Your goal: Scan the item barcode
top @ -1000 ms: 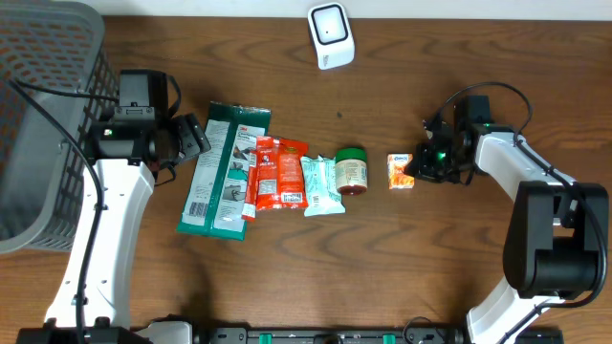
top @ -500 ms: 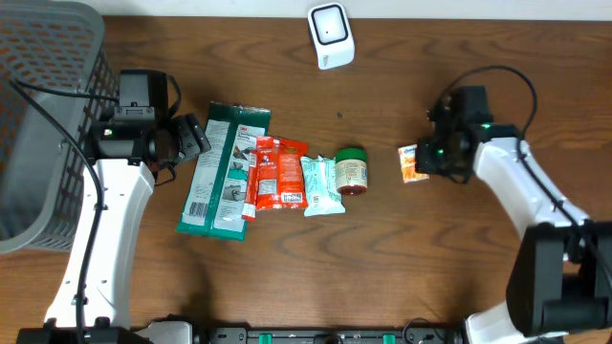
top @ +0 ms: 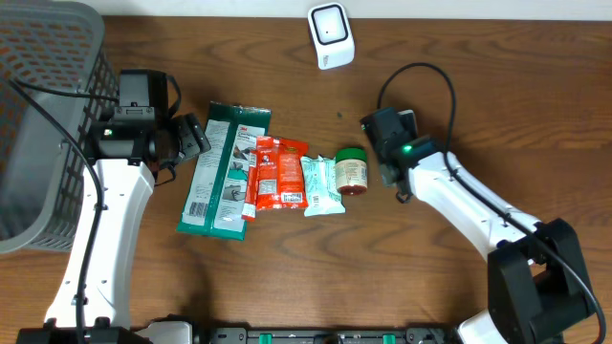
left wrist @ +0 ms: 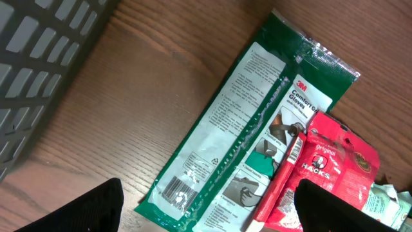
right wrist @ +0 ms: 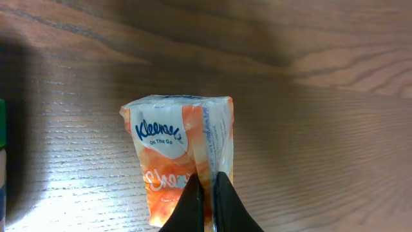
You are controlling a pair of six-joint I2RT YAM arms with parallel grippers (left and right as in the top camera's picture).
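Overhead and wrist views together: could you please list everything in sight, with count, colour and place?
table: one, brown wood, under everything
basket: one, grey mesh, far left
scanner: one, white, top centre
3M packet: one, green, left end of the row
Hacks packet: one, red, overlapping the 3M packet's right edge
pale packet: one, pale green and white, between Hacks packet and jar
jar: one, green lid, right end of the row
Kleenex pack: one, orange and white, pinched by the right gripper
left gripper: one, black, open, at the 3M packet's left edge
right gripper: one, black, shut, right of the jar
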